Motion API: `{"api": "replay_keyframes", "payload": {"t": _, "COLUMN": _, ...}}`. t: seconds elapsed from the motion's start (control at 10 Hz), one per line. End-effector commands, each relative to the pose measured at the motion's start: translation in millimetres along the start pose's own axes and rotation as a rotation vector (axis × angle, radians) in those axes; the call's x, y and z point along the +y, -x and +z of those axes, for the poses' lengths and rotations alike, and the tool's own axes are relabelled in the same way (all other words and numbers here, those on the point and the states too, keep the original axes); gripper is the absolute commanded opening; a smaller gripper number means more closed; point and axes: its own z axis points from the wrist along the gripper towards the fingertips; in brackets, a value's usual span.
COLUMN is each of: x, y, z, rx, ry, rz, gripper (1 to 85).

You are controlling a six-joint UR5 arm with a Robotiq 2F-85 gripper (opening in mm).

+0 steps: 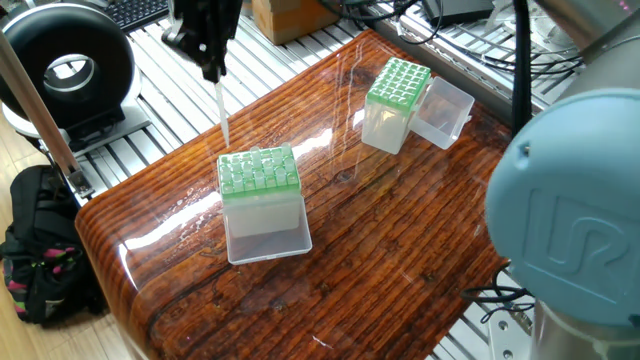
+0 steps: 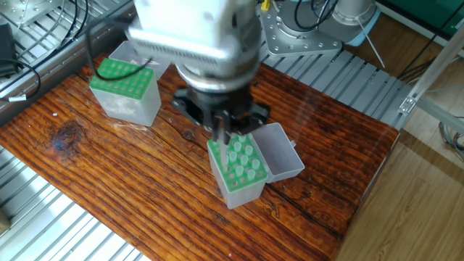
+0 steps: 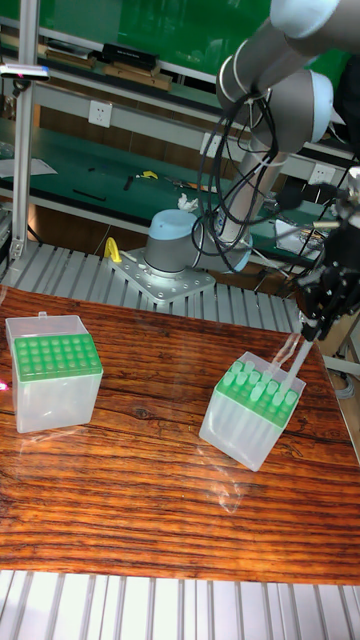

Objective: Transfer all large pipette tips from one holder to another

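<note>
Glossy wood-grain table (image 1: 400,250) on aluminium rails — green bench (image 3: 90,165) behind; claw (image 1: 212,70) pinching pipette tip (image 1: 222,115).

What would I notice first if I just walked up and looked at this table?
Probably the black tool near the back edge of the shiny wooden table, pinching one long clear pipette tip that hangs above a green-topped box. That box has more tips sticking up. A second green-topped box stands farther off, with its clear lid open beside it.
</note>
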Motion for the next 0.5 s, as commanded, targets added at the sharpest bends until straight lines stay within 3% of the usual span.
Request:
{"api": "replay_keyframes", "payload": {"t": 0.0, "x": -32.9, "y": -10.9, "z": -20.1, "rx": -0.032, "ry": -0.013, "rz": -0.068, "gripper": 10.7}}
{"api": "replay_keyframes", "payload": {"t": 0.4, "x": -80.9, "y": -43.0, "z": -8.0, "rx": -0.031, "ry": -0.033, "rz": -0.147, "gripper": 10.3}}
